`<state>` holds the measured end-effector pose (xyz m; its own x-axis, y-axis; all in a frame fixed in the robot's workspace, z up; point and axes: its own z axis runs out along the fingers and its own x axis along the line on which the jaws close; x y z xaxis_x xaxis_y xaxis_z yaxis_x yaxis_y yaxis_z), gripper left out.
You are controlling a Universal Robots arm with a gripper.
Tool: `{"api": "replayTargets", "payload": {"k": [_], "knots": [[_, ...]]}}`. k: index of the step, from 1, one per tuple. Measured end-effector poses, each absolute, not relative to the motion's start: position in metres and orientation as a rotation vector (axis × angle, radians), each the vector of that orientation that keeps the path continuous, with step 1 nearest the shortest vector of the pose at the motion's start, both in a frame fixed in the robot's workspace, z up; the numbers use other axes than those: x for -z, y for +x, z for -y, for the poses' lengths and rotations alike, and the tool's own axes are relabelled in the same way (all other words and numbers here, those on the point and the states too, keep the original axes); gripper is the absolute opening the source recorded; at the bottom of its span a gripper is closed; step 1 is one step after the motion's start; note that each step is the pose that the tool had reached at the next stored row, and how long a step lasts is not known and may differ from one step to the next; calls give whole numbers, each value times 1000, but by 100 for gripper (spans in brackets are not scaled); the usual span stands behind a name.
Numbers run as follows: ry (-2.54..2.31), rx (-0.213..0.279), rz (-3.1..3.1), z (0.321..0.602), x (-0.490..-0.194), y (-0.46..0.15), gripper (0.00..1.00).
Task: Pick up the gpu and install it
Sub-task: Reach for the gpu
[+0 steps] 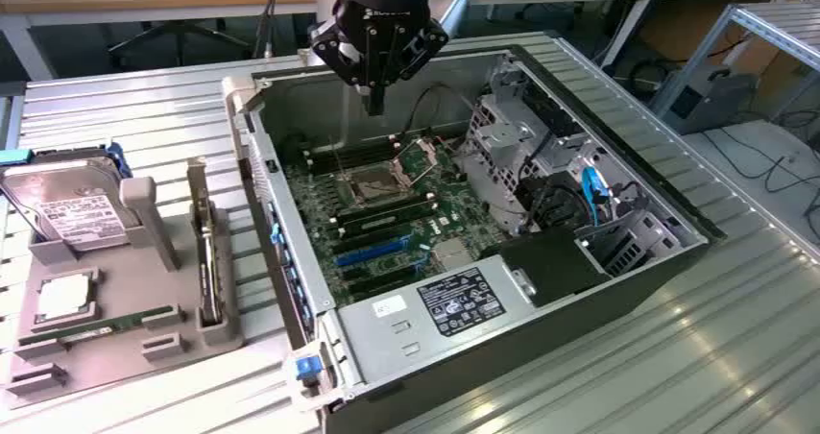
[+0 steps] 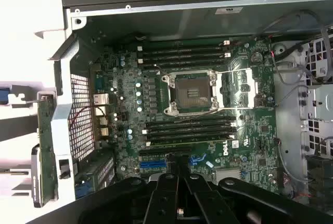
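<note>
Pick-up not yet begun — the tool (image 1: 373,103), pressed together and empty, hangs over the open case (image 1: 640,280); the gpu (image 1: 203,252) stands upright beside that case — grasping it calls for spreading first.

I see the end effector (image 1: 374,103) at upper centre of the frame, fingers drawn together and empty. It hangs above the far end of the motherboard (image 1: 384,232) inside the open computer case (image 1: 577,333). At left, well apart, the gpu (image 1: 205,261) stands on edge in the grey holder (image 1: 154,228) on the ribbed tabletop (image 1: 717,357).
</note>
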<state>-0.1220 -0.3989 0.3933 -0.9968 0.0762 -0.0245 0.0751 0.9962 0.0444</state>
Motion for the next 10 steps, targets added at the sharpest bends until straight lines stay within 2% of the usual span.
{"api": "replayTargets", "payload": {"k": [10], "knots": [[118, -68, -3113, 399, -393, -125, 11]]}}
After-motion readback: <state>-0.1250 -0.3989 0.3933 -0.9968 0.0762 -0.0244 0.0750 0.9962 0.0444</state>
